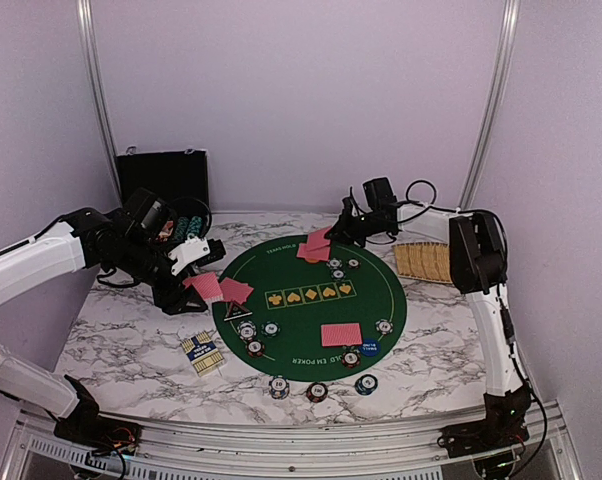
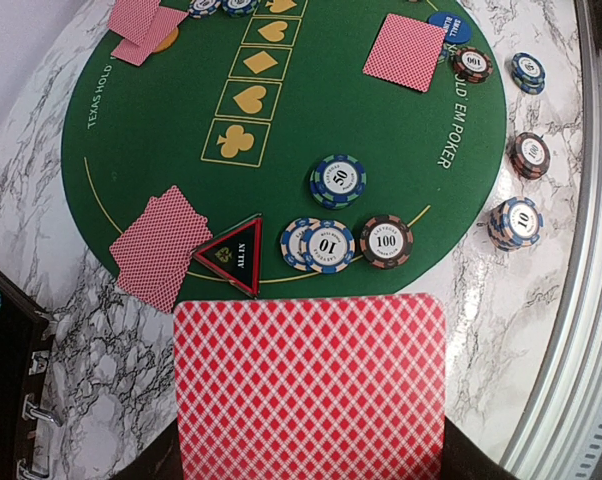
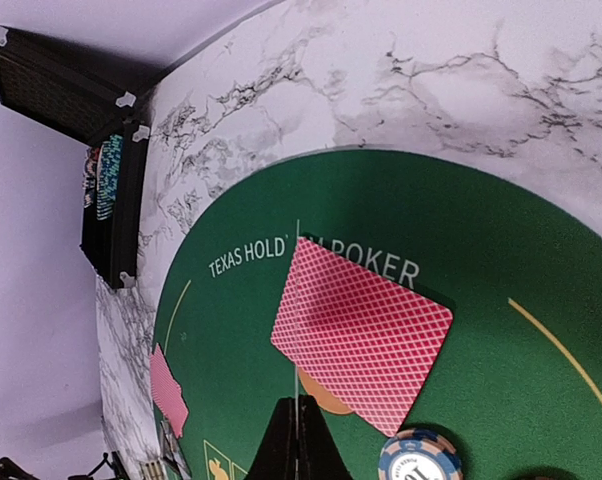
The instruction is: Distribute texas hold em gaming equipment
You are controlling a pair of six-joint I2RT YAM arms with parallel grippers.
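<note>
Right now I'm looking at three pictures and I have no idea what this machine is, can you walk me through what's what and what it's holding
These are two robot arms bolted to the near edge of a marble table. The wide picture looks down from above and behind them; the other two come from a camera on each wrist. On the table lies a round green mat with striped chips, red-backed cards and a black triangular button. A black case stands back left, a tan tray lies back right. The left gripper holds one card, which fills its wrist view. The right gripper is closed, near a card lying on the mat; whether it pinches anything I cannot tell.
</note>
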